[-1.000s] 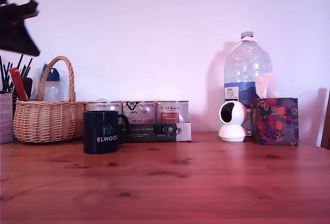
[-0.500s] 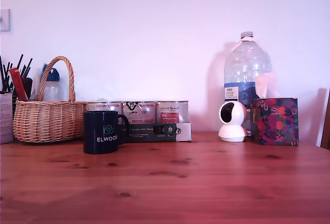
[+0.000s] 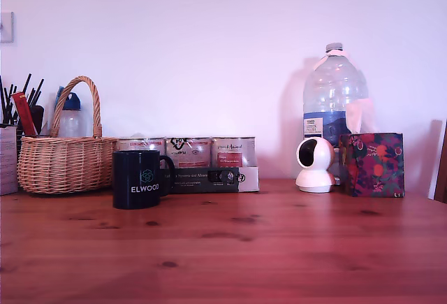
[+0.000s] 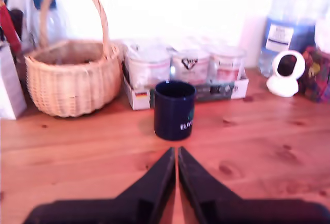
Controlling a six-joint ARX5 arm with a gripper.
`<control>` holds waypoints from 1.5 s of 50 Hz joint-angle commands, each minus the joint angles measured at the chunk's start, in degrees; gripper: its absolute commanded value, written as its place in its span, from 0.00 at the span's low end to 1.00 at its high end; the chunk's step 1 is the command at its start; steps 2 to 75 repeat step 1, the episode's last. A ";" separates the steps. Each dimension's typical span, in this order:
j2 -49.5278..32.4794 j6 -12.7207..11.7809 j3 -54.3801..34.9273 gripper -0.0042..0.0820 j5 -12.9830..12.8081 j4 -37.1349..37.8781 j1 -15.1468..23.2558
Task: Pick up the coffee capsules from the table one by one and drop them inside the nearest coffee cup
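The coffee cup [image 4: 174,109] is seen upright on the table [image 3: 293,248], straight ahead of the gripper [image 4: 177,153] and clear of its tips, with the handle turned toward the exterior view's right. The jaws are drawn together to a thin slit, and nothing is held between them. Behind the cup a row of tins [image 3: 188,152] is set, a wicker basket [image 3: 63,164] is placed just beside it on the exterior view's left, and a white camera [image 3: 314,164], a water bottle [image 3: 334,94] and a patterned box [image 3: 371,164] are grouped well off to that view's right.
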 commanded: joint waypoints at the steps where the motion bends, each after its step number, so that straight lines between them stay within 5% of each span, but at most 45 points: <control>1: -1.31 -0.26 -1.09 0.03 -0.13 0.00 -0.07; 75: -1.31 -0.26 -1.09 0.03 -0.13 0.00 -0.07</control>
